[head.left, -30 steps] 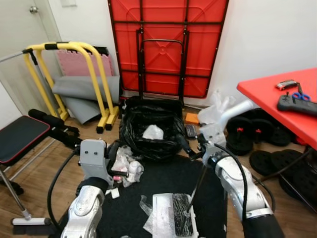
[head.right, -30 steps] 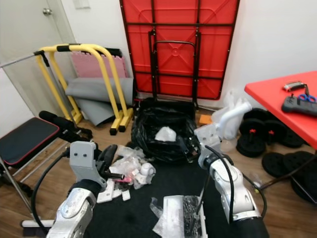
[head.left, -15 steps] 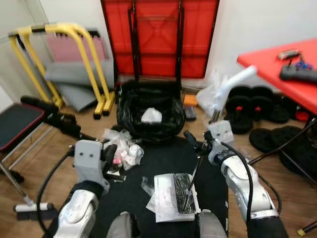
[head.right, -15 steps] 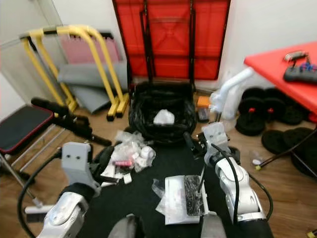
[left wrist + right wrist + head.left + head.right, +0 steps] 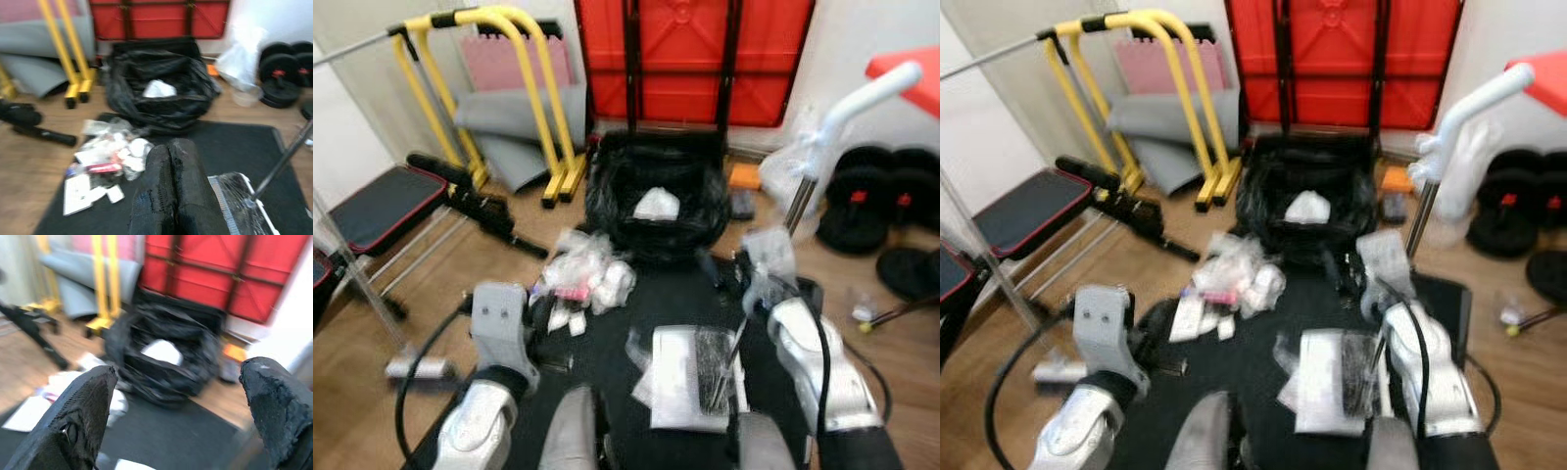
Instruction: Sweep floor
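1. Position: The robot stands on the black mat (image 5: 636,323), facing a black rubbish bag (image 5: 656,211) that lies open against the folded red table (image 5: 695,49). The head views are blurred, which suggests the robot is on the move.

2. Task items: A heap of litter (image 5: 582,284), made up of wrappers, white wads and paper slips, lies at the mat's left edge, just in front of the bag's mouth. A white dustpan (image 5: 690,377) with a dark brush head on it rests on the mat between the arms, its thin rod rising past the right arm. The rod slants up to a white handle at its top.

3. Left gripper (image 5: 173,196): Its two black fingers are pressed together with nothing between them, aimed toward the litter and the bag.

4. Right gripper (image 5: 181,406): The fingers are spread wide and hold nothing, facing the bag. The dustpan rod runs close beside this arm, but I cannot tell whether it touches.

5. Advice for the step: Let the body settle before any reach, since blur makes aiming unreliable. The wide-spread right gripper looks best placed to take the rod. Draw the litter inward onto the mat rather than outward across the wood floor (image 5: 431,294), and keep the loose slips from scattering.
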Controlling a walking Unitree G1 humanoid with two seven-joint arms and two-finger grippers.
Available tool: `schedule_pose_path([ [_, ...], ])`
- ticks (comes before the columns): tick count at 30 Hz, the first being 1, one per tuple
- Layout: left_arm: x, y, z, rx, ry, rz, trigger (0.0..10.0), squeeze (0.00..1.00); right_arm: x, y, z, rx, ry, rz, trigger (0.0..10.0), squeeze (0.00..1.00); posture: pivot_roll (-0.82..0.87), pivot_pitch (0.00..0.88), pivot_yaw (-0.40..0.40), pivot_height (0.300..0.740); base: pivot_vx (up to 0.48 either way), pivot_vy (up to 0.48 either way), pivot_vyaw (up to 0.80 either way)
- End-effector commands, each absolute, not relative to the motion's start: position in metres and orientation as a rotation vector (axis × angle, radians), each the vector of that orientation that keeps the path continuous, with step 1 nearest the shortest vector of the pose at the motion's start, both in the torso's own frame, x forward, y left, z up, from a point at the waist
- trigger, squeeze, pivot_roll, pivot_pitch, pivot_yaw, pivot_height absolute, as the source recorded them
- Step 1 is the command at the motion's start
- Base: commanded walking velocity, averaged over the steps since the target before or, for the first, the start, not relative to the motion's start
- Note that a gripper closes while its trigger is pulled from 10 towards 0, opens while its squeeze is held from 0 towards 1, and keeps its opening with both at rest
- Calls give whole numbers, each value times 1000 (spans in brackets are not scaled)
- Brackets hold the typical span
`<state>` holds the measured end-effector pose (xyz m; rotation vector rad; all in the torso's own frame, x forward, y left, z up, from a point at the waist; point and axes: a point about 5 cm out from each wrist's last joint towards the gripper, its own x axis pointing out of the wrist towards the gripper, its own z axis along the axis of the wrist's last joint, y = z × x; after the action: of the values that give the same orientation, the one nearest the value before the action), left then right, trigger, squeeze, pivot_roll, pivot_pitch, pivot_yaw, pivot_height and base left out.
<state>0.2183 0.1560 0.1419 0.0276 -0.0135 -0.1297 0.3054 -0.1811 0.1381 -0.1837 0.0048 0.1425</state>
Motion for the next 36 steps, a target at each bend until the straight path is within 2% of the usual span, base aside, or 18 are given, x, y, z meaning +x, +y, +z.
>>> schedule_pose_path([
  [1, 218, 157, 138, 28, 14, -129, 10000, 0, 307, -184, 137, -194, 14, 117, 10000, 0, -1, 107, 60, 536, 0, 0, 0],
  [15, 220, 155, 137, 27, 14, -135, 10000, 0, 314, -195, 136, -224, 30, 45, 10000, 0, -8, 90, 53, 486, 0, 0, 0],
  [36, 225, 153, 136, 25, 7, -132, 10000, 0, 317, -188, 134, -191, 25, 91, 10000, 0, -18, 74, 38, 436, 0, 0, 0],
])
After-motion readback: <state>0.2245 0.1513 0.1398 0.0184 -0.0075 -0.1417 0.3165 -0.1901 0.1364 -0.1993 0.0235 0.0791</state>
